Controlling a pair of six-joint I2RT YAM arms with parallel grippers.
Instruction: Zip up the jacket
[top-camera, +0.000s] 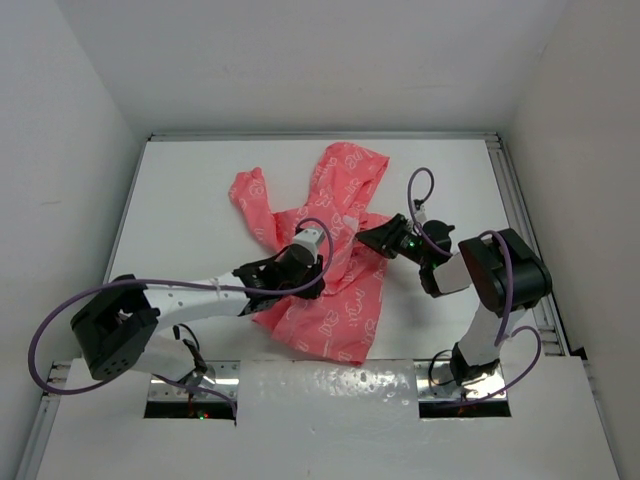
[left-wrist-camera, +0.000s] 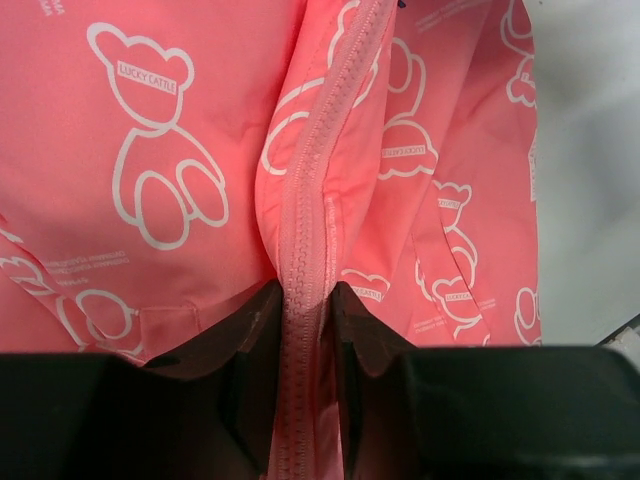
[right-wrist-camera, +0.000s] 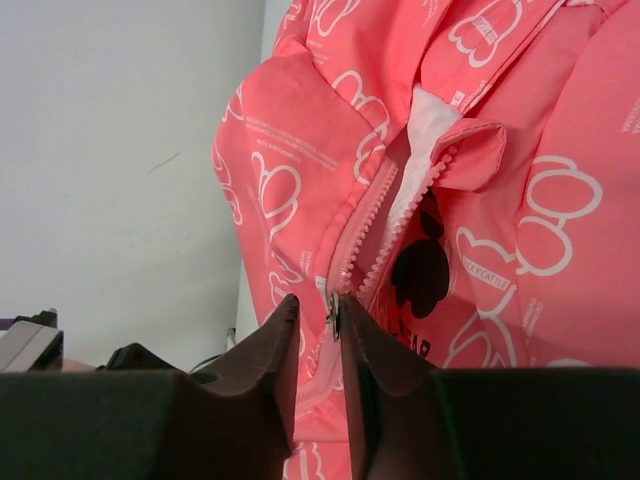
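The left gripper (left-wrist-camera: 305, 320) is clenched on the closed zipper (left-wrist-camera: 318, 180) of the jacket (left-wrist-camera: 60, 180), its fingers (left-wrist-camera: 250, 345) nearly together with the band pinched between them. The right gripper (right-wrist-camera: 318, 330) pinches the metal pull (right-wrist-camera: 332, 312) in a narrow gap. Beyond it the teeth part over white lining (right-wrist-camera: 425, 125). The printed bears (left-wrist-camera: 150, 150) read "LUCKY CATTLE". The jacket lies spread mid-table (top-camera: 180, 200), between both arms.

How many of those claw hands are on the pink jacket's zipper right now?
2. The left gripper clamps the jacket's closed zipper strip; the right gripper pinches the metal slider, below the open part.
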